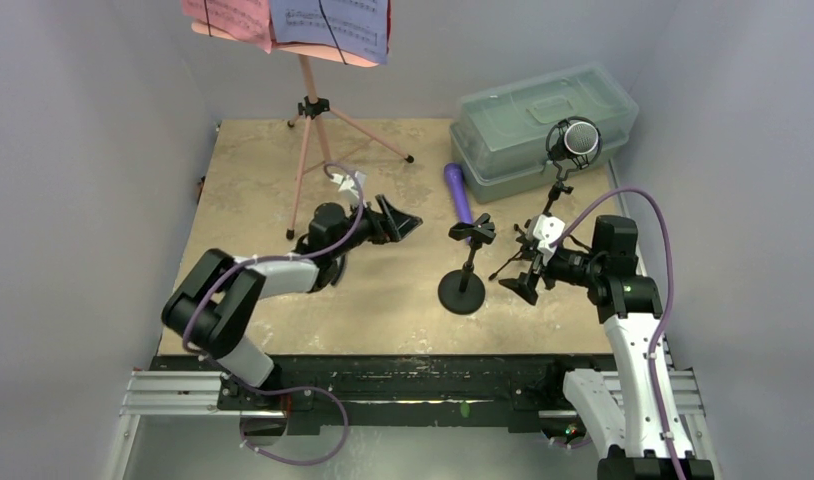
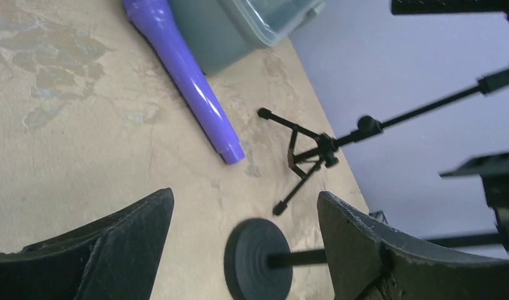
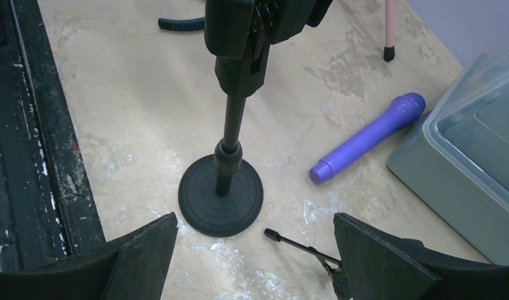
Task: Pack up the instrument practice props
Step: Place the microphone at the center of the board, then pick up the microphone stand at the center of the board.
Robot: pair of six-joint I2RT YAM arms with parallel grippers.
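The purple mic [image 1: 459, 193] lay flat on the surface [image 1: 263, 180], its long axis running near to far and its rounded head toward the back, just beside the box [image 1: 543, 125]. A round-base stand [image 1: 464, 280] stood upright between the left tool [image 1: 401, 224] and the right tool [image 1: 524, 264], both spread and empty.

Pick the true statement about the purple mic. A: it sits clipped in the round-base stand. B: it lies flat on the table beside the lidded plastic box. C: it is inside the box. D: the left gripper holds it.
B: the purple mic lies flat on the table, right beside the lidded box, with nothing gripping it.
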